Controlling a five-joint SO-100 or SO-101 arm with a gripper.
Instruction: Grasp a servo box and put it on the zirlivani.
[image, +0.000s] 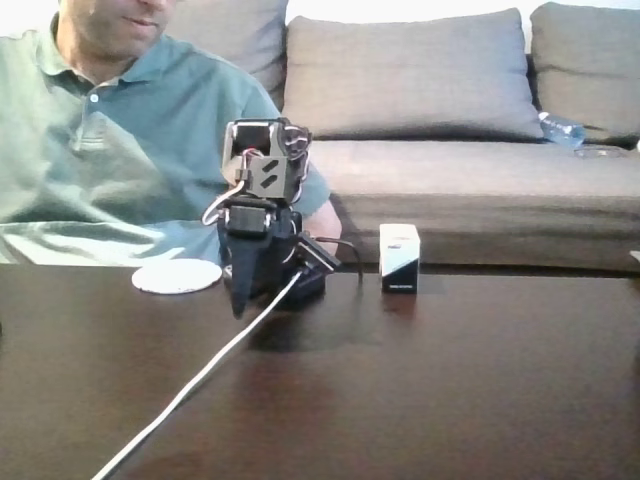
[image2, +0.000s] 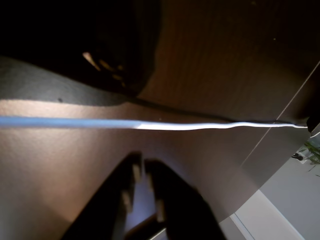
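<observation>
Dark polished wood covers the table (image: 480, 380) where a small black robot arm (image: 262, 215) sits folded low at centre, its pincer (image: 238, 305) pointing down with the tips just above the tabletop. A white cable (image: 200, 375) runs from the arm's base toward the near left corner. The fixed view takes in the whole setting: a person in a green polo shirt (image: 90, 140) seated behind the table at left, and a grey sofa (image: 450, 130) across the far side with a plastic bottle (image: 562, 130) lying on its seat at right.

The servo box (image: 399, 257), white above and black below, stands upright to the right of the arm, well apart from the pincer. The zirlivani (image: 177, 276), a flat white disc, lies on the table to the left of the arm, just beside its base.

The wrist view looks along the tabletop at close range. There the pincer (image2: 142, 172) enters from the bottom edge, its two dark fingers (image2: 170, 200) drawn nearly together with only a thin gap between the tips and nothing held. The white cable (image2: 200, 126) crosses that picture from side to side, and pale floor (image2: 295, 200) shows past the table's edge at lower right.
</observation>
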